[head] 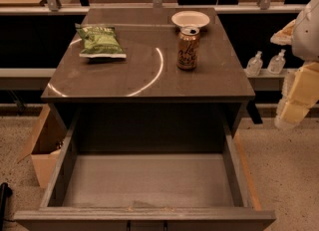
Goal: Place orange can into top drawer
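The orange can (188, 48) stands upright on the bench (149, 73), at about 2 o'clock from the middle of its top, pull-tab end up and lettering facing the camera. It stands free, with nothing touching it. That upright stance and the bare surface around it should leave its sides open for a side grasp.

Directly below the bench's near edge, at 6 o'clock, the top drawer (149, 180) is pulled well out. Its flat grey bottom is bare, so the can could be set down anywhere inside. The drawer seems to be ready while the can is not yet picked up.

Just beyond the can, at 12 o'clock from it, a white bowl (191, 19) sits near the bench's far edge. It is close to the can but apart from it. A green chip bag (101, 41) lies flat at 10 o'clock on the bench, well apart from both.

The pincer (288, 118) hangs at 3 o'clock in the view, off the right side of the bench and well apart from the can, on the end of the pale arm (304, 83). It is spread fully open.

The bench top is dark, smooth and glossy, with a curved streak of light reflected across it, so the can may slide if nudged. Around the bench is a speckled floor (286, 175), with a cardboard box (42, 148) at 8 o'clock. Two clear pump bottles (265, 62) stand on a low ledge at 2 o'clock.
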